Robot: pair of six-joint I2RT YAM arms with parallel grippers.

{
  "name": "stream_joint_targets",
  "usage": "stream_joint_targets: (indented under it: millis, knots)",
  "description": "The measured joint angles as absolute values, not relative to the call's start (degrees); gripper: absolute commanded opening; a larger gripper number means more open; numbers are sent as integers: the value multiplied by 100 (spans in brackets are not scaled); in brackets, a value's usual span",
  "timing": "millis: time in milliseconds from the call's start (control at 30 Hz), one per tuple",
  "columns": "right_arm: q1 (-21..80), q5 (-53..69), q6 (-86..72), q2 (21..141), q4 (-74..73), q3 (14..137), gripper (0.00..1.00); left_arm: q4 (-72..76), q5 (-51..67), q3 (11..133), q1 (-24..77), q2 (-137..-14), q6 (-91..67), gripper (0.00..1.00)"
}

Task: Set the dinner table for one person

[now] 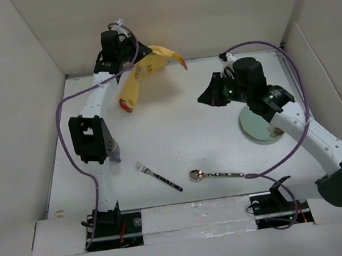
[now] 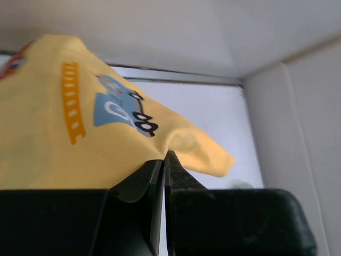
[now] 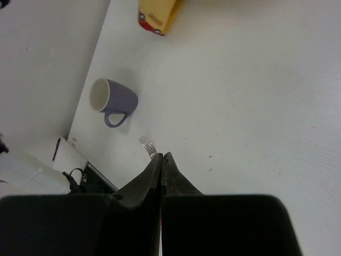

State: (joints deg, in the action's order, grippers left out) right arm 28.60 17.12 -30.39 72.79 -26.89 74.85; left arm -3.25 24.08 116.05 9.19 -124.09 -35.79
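My left gripper (image 1: 137, 61) is shut on a yellow cloth (image 1: 133, 89) printed with cartoon cars and holds it lifted above the back of the white dinner table (image 1: 178, 133). In the left wrist view the cloth (image 2: 80, 133) is pinched at my fingertips (image 2: 163, 157). My right gripper (image 1: 203, 97) is shut and empty, above the table's middle right; in its wrist view (image 3: 163, 156) it hangs over bare table. A fork (image 1: 158, 176) and a spoon (image 1: 215, 174) lie near the front. A pale green plate (image 1: 256, 128) sits at the right, partly under my right arm.
A purple mug (image 3: 114, 98) stands upright near the left edge, mostly hidden behind my left arm in the top view (image 1: 115, 152). White walls enclose the table on the left, back and right. The fork's tines (image 3: 147, 145) show just past my right fingertips.
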Motion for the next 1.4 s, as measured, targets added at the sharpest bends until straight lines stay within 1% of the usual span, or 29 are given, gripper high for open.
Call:
stream_joint_targets:
  millis: [133,167,200,233,300,333,367,433,500,567,633,667,700,733,933,967,1000,1033,1067,1100,1167,1200,1267,1300,1333,1367,1400]
  knots:
    - [2858,1431,-3039,7279,-2703,7590,0,-598,2943,12022,1391,-11959,-3291,0]
    - [2849,1339,-3039,7279,-2709,7623,1,-676,3057,12025,1417,-11834,-3249,0]
    - [2847,1238,-3039,7279,-2729,7653,4,-744,3151,12011,1415,-11721,-3229,0]
    - [2847,1140,-3041,7279,-2766,7697,17,-775,3227,11974,1389,-11616,-3221,0]
    - [2803,895,-3063,7266,-2792,7725,34,-816,3406,11878,1306,-11428,-3216,0]
    - [2773,784,-3072,7244,-2810,7725,52,-862,3483,11845,1282,-11347,-3214,0]
    - [2727,683,-3116,7223,-2827,7723,58,-917,3562,11841,1260,-11290,-3194,0]
    - [2624,495,-3118,7153,-2825,7679,67,-1026,3658,11843,1219,-11225,-3133,0]
    - [2515,370,-3148,7050,-2779,7544,71,-1203,3730,11852,1234,-11209,-3020,0]
    - [2423,294,-3183,6963,-2731,7328,71,-1437,3745,11852,1315,-11231,-2895,0]
    - [2340,263,-3234,6934,-2626,7030,54,-1621,3717,11854,1435,-11299,-2751,0]
    - [2316,261,-3256,6954,-2604,6904,39,-1710,3688,11869,1514,-11362,-2685,0]
    - [2292,266,-3288,6993,-2587,6766,21,-1782,3660,11893,1592,-11465,-2630,0]
    - [2287,276,-3310,7059,-2574,6641,0,-1806,3621,11913,1675,-11579,-2593,0]
    - [2327,451,-3459,7518,-2499,6060,0,-2012,3345,11998,2128,-12615,-2526,0]
    - [2357,456,-3485,7550,-2484,5994,11,-2174,3238,12127,2169,-12875,-2504,10]
    - [2392,460,-3518,7570,-2482,5935,11,-2176,3234,12267,2226,-13155,-2502,10]
    - [2416,458,-3583,7577,-2456,5918,41,-2449,3197,12547,2261,-13450,-2453,30]
    - [2460,456,-3588,7579,-2453,5909,42,-2633,3168,12914,2287,-13758,-2438,40]
    - [2497,454,-3634,7588,-2381,5909,51,-2630,3074,13131,2303,-13983,-2399,46]
    - [2536,443,-3642,7653,-2185,5911,63,-2740,2869,13104,2300,-14064,-2311,55]
    - [2561,429,-3656,7732,-2097,5920,63,-2764,2744,12995,2290,-14011,-2281,55]
    - [2565,381,-3677,7999,-1984,5957,63,-2585,2399,12357,2274,-13627,-2217,54]
    - [2569,340,-3697,8197,-1946,6018,61,-2556,2220,11970,2270,-13362,-2202,52]
    - [2561,307,-3734,8418,-1898,6080,51,-2340,2008,11338,2265,-12925,-2198,49]
    - [2550,279,-3765,8641,-1874,6163,26,-2222,1857,10820,2261,-12519,-2220,27]
    - [2528,261,-3795,8875,-1859,6259,16,-2071,1717,10228,2246,-12022,-2272,19]
